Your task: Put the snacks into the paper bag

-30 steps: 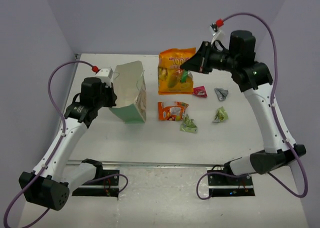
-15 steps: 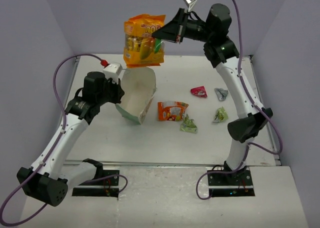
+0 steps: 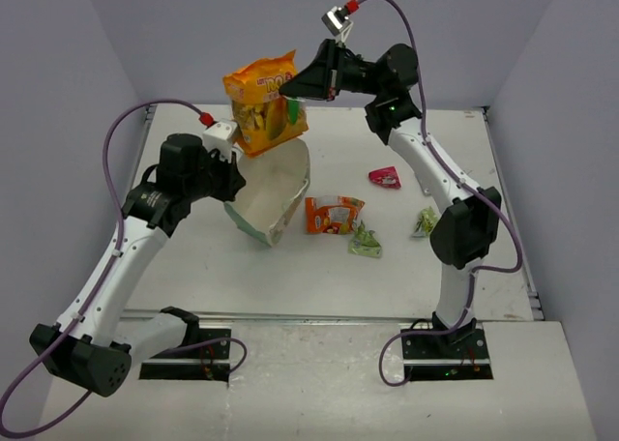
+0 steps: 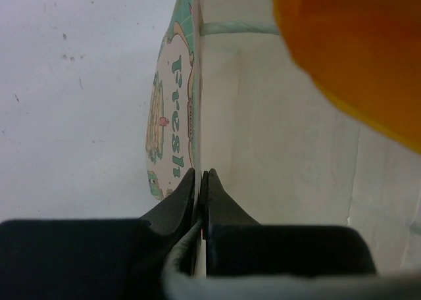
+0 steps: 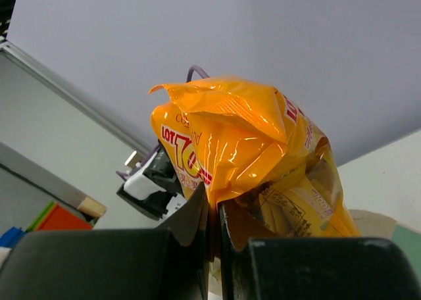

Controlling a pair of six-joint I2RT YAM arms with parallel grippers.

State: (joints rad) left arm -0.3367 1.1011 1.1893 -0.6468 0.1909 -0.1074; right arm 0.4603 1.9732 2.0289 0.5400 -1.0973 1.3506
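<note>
Orange-yellow pouch [image 3: 259,107] hangs pinched tight in the right gripper [image 3: 288,91], just above the mouth of the bag [image 3: 282,194], not yet inside. The left gripper [image 4: 199,176] clamps the bag's wall, holding it tilted and open, left of centre. No packet shows inside, so I judge 0 delivered. On the table [image 3: 193,257] lie 5 more: orange-white pouch [image 3: 334,214], green packet [image 3: 365,240] just near of it, second green packet [image 3: 426,221], red-pink packet [image 3: 385,177] and silver-grey packet further right.

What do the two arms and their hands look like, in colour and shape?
Left arm and right arm: white links, black joints. A purple cable with a red connector runs along each. Left hand and right hand: black, two tapered fingers.
</note>
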